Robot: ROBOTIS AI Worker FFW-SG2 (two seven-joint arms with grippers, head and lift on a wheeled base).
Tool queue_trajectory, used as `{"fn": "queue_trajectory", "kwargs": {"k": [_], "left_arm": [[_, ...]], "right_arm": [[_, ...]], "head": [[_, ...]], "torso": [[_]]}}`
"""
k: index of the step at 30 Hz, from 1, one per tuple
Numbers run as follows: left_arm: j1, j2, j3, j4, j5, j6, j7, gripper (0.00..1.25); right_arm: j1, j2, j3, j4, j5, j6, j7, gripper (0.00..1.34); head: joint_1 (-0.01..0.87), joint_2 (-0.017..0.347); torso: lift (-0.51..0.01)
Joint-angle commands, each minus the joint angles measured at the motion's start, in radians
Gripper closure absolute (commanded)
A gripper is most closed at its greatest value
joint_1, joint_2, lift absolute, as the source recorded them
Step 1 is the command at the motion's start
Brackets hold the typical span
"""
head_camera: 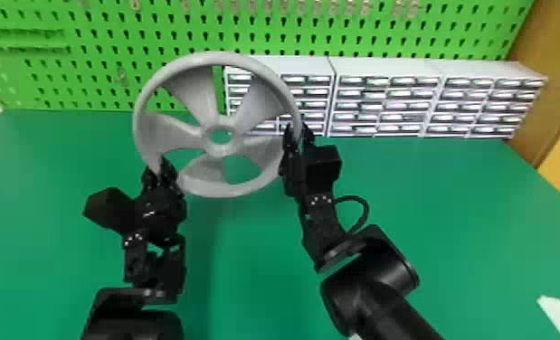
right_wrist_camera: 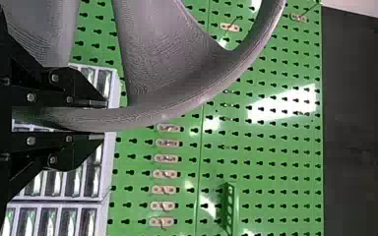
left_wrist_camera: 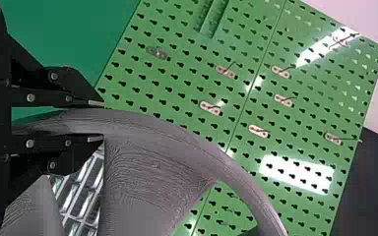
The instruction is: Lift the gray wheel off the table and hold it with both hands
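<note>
White drawers (head_camera: 385, 105) behind gray wheel (head_camera: 206, 106)

wheel (head_camera: 192, 92): plastic-looking, matt, fine ridged lines
pegboard (left_wrist_camera: 187, 88): smooth, glossy, bright reflections
drawers (head_camera: 364, 118): plastic-looking, shiny fronts
surface (head_camera: 251, 271): smooth, low sheen
left claw (head_camera: 160, 165): matt black, shiny metal-looking screws (left_wrist_camera: 30, 98)
right claw (head_camera: 299, 131): matt black, same screws
clips (left_wrist_camera: 210, 108): metal-looking, thin wire hooks (left_wrist_camera: 230, 66)
</note>
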Motion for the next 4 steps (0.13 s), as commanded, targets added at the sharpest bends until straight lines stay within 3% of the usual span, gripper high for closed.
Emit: {"fn": "queue_trajectory", "kwargs": {"k": [1, 4], "left_arm": [[0.0, 0.0, 0.0, 0.0, 0.002, 0.001, 0.0, 0.98], [0.0, 0.0, 0.0, -0.001, 0.002, 0.001, 0.0, 0.98]], "right_arm": [[0.0, 0.0, 0.0, 0.0, 0.0, 0.0, 0.001, 1.18], [0.0, 0.0, 0.001, 0.0, 0.0, 0.0, 0.001, 1.18]], "head": [[0.711, 0.015], [0.711, 0.015]], "torso": [[-0.098], [-0.098]]}}
